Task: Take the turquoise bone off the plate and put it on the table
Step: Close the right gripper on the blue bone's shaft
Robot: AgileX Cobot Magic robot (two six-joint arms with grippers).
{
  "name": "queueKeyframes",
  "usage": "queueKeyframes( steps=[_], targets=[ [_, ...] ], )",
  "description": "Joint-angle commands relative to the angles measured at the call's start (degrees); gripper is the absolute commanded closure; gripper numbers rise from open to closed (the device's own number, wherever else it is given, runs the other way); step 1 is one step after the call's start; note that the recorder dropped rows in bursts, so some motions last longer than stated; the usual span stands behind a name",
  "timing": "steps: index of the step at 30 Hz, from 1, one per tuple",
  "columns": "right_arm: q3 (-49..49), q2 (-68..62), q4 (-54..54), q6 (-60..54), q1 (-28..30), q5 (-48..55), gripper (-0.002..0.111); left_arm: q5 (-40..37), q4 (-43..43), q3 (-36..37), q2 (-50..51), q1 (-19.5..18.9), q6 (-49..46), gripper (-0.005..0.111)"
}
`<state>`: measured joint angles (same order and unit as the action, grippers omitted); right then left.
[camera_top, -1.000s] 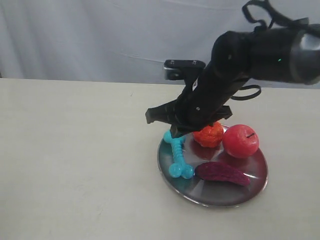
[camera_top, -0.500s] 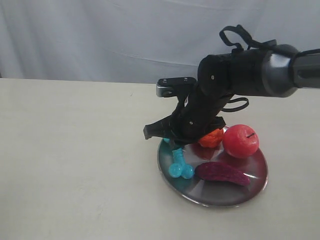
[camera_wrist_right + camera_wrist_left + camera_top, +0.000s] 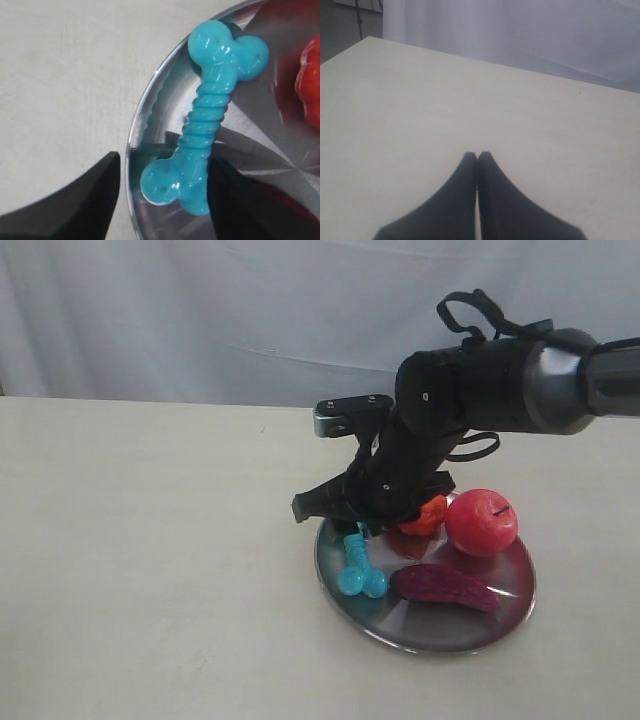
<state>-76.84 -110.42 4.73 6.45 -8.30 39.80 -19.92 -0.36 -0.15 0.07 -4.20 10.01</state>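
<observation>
Right wrist view: right tool (image 3: 164, 167) spread wide, jaws flanking one knobbed end of turquoise bone (image 3: 207, 120); no contact evident. Bone flat on plate (image 3: 159, 100), along rim facing left edge of surface (image 3: 150, 540); plate toward right edge. One finger (image 3: 85, 200) apparently outside rim. Recommend: lower until pads level with lobes, avoid striking rim, close squarely, lift clear before moving toward left edge. Left tool (image 3: 477, 159) closed tight, empty, over bare surface.

The turquoise bone (image 3: 205, 120) is lying on the plate (image 3: 252, 117), just inside its rim. The right gripper (image 3: 164, 167) is holding its fingers (image 3: 85, 200) spread, flanking one knobby end. The table (image 3: 65, 75) is showing beyond the rim.
</observation>
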Motion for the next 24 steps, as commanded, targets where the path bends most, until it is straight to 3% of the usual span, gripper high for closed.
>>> queueKeyframes(
  steps=[1, 24],
  targets=[
    [-0.38, -0.54, -2.09, -0.3, 0.16, -1.95, 0.057, 0.31, 0.36, 0.15, -0.07, -0.26, 0.11, 0.107],
    [-0.38, -8.54, -12.78, 7.33, 0.16, -9.04, 0.057, 0.31, 0.36, 0.15, -0.07, -0.26, 0.11, 0.107]
  ],
)
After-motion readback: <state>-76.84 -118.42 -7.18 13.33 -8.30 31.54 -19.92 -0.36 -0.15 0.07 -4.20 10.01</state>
